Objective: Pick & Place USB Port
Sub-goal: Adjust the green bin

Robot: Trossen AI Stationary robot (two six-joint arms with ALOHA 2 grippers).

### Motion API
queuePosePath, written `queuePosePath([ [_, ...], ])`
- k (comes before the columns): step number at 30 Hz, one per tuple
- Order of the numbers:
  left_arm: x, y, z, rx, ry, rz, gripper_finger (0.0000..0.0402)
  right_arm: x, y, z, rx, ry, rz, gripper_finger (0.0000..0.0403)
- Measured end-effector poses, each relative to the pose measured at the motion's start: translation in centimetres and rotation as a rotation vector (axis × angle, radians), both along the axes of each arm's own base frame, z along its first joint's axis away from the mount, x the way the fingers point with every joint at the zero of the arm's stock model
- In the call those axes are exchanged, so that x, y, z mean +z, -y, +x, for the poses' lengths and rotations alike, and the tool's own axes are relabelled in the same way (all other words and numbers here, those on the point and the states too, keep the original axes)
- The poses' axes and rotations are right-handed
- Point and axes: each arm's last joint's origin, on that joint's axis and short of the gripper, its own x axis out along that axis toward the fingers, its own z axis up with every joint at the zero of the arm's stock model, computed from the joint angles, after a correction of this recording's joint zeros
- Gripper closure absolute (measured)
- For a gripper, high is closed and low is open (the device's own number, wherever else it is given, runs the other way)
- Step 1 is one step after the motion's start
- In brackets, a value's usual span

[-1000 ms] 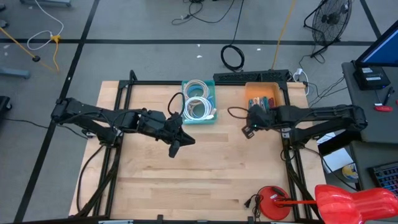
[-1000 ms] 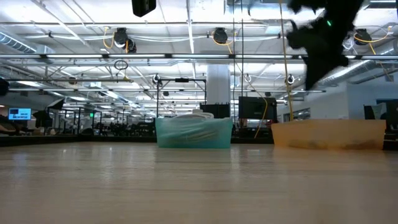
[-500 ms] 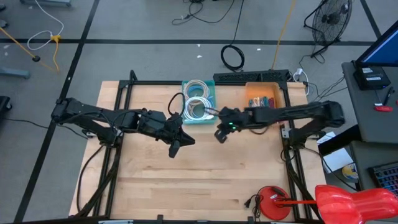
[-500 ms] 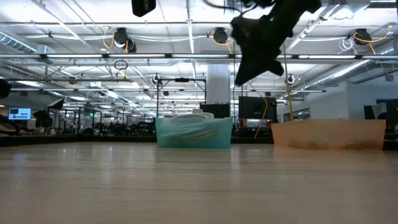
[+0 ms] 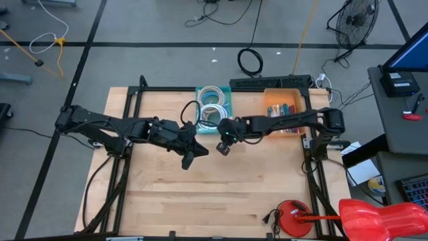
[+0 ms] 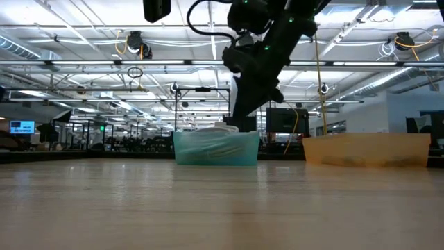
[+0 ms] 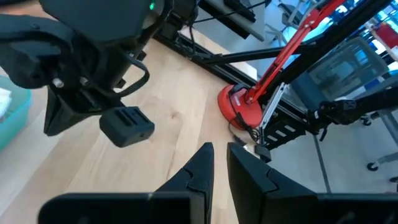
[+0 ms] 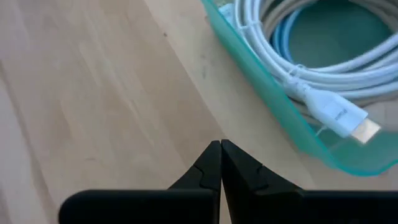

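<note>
A teal tray [image 5: 214, 109] near the table's far edge holds coiled white cables [image 8: 292, 37]; one white plug with a metal tip [image 8: 339, 115] lies against its wall. An orange bin [image 5: 285, 102] of small coloured items stands to its right. My right gripper [image 5: 224, 146] hovers above the table just near of the teal tray, fingers shut with nothing visible between them [image 8: 219, 149]. My left gripper [image 5: 189, 159] hangs in the air close to its left, with only a narrow gap between the fingers [image 7: 221, 152]. No separate USB port can be made out.
A red clamp base [image 5: 293, 217] with a black cord sits at the table's near right corner. A black power strip [image 5: 267, 83] lies behind the bins. Bare wood spreads across the table's middle and near side [image 5: 214, 194]. The two grippers are close together.
My right arm has swung from over the orange bin toward the table's left, past the teal tray's near edge, and now hangs beside my left gripper. It has come lower in the low view. The left arm has kept still.
</note>
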Motion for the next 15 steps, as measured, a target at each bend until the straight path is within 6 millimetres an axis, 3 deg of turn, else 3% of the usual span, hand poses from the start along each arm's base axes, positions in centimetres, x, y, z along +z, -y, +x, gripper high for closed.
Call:
queuePosePath([
  [7, -0.1, 0.0, 0.0, 0.006, -0.008, 0.001, 0.0355, -1.4, 2.1, 0.5, -0.045, -0.027, -0.069, 0.0403],
  [15, -0.2, 0.1, -0.1, 0.001, -0.022, 0.006, 0.0355, -1.2, 5.1, 0.3, -0.107, -0.003, -0.116, 0.0403],
])
